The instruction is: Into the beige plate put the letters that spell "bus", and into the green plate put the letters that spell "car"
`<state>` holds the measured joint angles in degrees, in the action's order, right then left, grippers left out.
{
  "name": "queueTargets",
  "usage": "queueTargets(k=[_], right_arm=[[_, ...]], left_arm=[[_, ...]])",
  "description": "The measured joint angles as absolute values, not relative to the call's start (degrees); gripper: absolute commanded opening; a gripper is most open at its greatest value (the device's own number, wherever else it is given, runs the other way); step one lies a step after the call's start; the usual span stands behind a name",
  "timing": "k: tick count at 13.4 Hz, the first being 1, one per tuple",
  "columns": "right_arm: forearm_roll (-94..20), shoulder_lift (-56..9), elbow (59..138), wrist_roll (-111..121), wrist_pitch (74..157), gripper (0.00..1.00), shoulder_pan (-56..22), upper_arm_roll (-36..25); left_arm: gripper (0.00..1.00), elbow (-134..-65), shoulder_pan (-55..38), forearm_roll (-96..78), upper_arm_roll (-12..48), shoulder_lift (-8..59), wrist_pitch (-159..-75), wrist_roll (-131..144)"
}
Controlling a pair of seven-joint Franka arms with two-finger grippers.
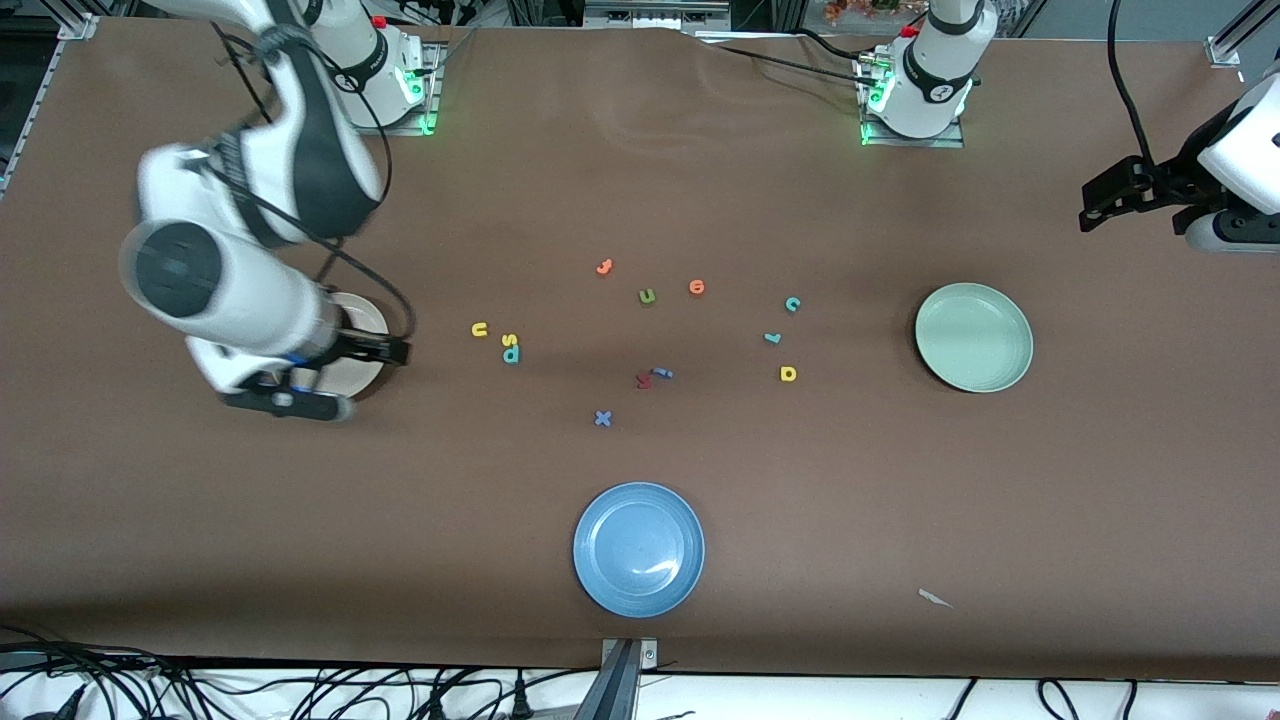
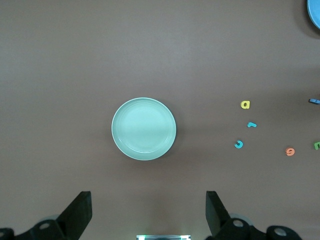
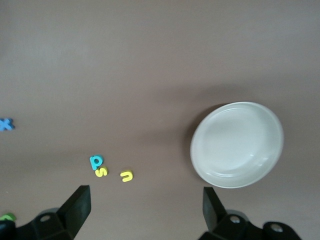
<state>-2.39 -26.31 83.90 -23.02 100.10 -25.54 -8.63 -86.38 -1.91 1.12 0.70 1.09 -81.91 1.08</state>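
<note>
**Six letters still loose, both plates bare**

Two arms hang over a brown tabletop (image 1: 640, 180), biggest things first. The right claw (image 1: 375, 350) hovers over the beige plate (image 3: 237, 144) with its fingers spread wide and nothing between them. The left claw (image 1: 1100, 205) waits at the left arm's end of the tabletop, also spread apart and empty, with the green plate (image 1: 973, 336) in its wrist view. A blue plate (image 1: 639, 549) sits nearest the front camera.

Taking the olive "u" (image 1: 647, 296) as the dial's centre in the front view, the beige plate lies near 9 o'clock and the green plate near 3. The "bus" letters cluster toward 8 o'clock: yellow "u" (image 1: 479, 329), yellow-green "s" (image 1: 509, 340) and teal "b" (image 1: 512, 354), the last two touching. The "car" letters sit toward 4 o'clock: teal "c" (image 1: 792, 304), teal "r" (image 1: 772, 338), yellow "a" (image 1: 788, 374).

Likely risks: closing on the "s" may drag the touching "b" along or flick it away. The olive "u" could be mistaken for the yellow one. Such tiny, flat letters may slip from the fingers.
</note>
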Motion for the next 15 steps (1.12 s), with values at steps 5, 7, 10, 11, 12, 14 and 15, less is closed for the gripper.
queueTargets(k=[5,7,10,11,12,14,15], right_arm=[[-3.4,-31.3,92.2,-23.6,110.9,0.99,-29.5,-7.7],[-3.7,-31.3,96.5,-23.6,115.8,0.99,-29.5,-7.3],[-3.9,-31.2,102.0,-23.5,121.7,0.98,-29.5,-6.6],[-3.9,-31.1,103.9,-23.3,123.8,0.98,-29.5,-6.2],[-3.9,-31.1,105.8,-23.0,125.4,0.98,-29.5,-5.6],[-3.9,-30.6,108.7,-22.1,126.7,0.94,-29.5,-4.7],[-3.9,-30.1,110.1,-21.3,127.2,0.87,-29.5,-4.6]], left_arm=[[1.00,-86.4,-1.7,1.1,0.6,1.3,-81.9,1.1],[1.00,-86.7,-1.5,1.1,0.6,1.5,-82.2,1.1],[1.00,-92.0,-1.7,1.1,0.7,2.1,-88.3,1.1],[1.00,-94.0,-1.8,1.1,0.8,2.4,-90.1,1.1],[1.00,-95.5,-1.9,1.1,0.9,2.7,-91.3,1.1],[1.00,-97.5,-2.2,1.1,1.0,2.9,-91.8,1.0],[1.00,-98.6,-2.6,1.1,1.1,2.9,-92.1,1.0]])
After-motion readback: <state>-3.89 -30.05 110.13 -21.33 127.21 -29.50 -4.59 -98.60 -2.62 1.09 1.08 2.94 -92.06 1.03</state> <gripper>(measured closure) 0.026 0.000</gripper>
